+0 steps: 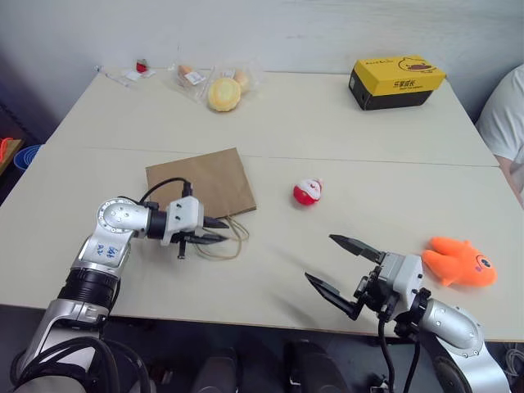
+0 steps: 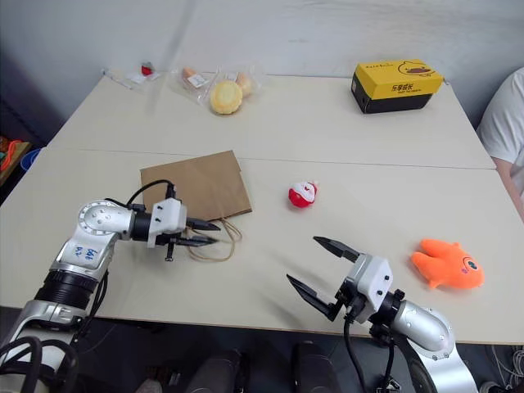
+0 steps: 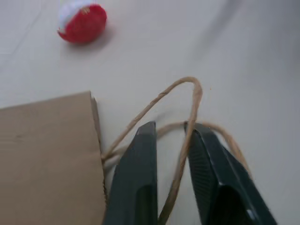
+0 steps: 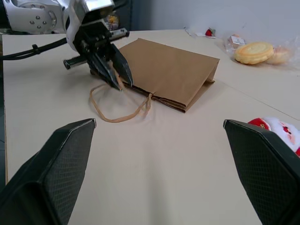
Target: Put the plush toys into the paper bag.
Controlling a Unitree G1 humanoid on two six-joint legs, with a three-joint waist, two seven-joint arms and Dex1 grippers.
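Left wrist view: I've got the left gripper [image 3: 171,154] closing on a handle [image 3: 187,117] of the paper bag [image 1: 201,182], which lies flat. Right gripper [image 1: 342,268] gapes wide, empty. Red-and-white toy [image 1: 307,191] and orange fish [image 1: 460,261] sit on the table; next I'd lift the bag open.

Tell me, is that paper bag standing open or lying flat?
Lying flat. The bag rests folded on the table, mouth closed, with the left claw closing on one handle.

Both arms are showing silver metal shells with black joints; the left gripper [image 1: 219,231] is wearing a white housing, a black cable looping behind it; the right gripper [image 1: 340,266] is showing cross-hatched black fingers.
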